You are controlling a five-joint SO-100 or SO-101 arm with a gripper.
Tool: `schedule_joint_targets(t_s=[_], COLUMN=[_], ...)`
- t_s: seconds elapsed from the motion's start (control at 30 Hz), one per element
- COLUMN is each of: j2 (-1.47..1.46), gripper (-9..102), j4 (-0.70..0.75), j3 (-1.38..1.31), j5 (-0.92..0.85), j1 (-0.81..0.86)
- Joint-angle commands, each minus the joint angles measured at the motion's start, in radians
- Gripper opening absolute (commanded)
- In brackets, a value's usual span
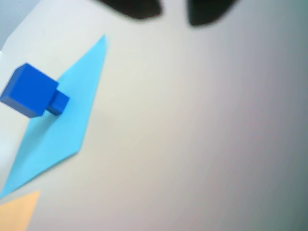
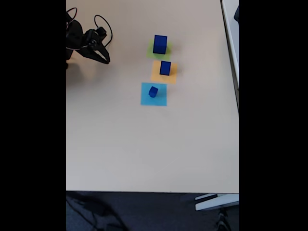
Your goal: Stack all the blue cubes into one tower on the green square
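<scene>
Beige tabletop (image 2: 144,144), bare but for three paper patches laid in a short line in the fixed view, one cube station to each. Probably set out that way to give each cube its own start place and the tower one clear target.

Black end effector (image 2: 102,58) at the upper left in the fixed view, well apart from the patches, fingers shut and pinching nothing. Seen in the wrist view as two dark tips (image 1: 173,10) at the top edge. Judged to be parked or between picks, free for the next grasp.

Green square (image 2: 151,51), farthest up the line, already carrying the big cube (image 2: 160,44). Right base for the tower: widest footing at the bottom.

Orange square (image 2: 164,75) next, with the mid cube (image 2: 165,68) upright on it, not yet stacked. Likely the next pick, being second in size.

Blue square (image 2: 155,97) last in the line; in the wrist view (image 1: 62,120) stretched into a long diamond by the slanted camera.

Small cube (image 1: 29,90) on top of the tiny cube, which stands near that patch's middle. Blurred in the fixed view into one dark-blue blob (image 2: 153,91). Close contact likely to make a clean grip on either one awkward.

Task barely begun: base in place, three cubes to go.
</scene>
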Motion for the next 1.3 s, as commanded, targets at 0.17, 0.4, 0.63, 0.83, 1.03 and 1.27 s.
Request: schedule_joint_targets(t_s=[0.17,0.4,0.63,0.83,1.03,1.27], j2=[0.025,0.025,0.025,0.025,0.025,0.025], gripper=[0,0,0,0,0,0], j4=[0.000,-0.002,-0.005,-0.014,-0.017,-0.017], j3=[0.006,0.006,0.006,0.006,0.006,0.006], j5=[-0.002,0.005,0.032,0.081,0.147,0.196], j1=[0.017,0.014,0.000,-0.038,-0.084,-0.143])
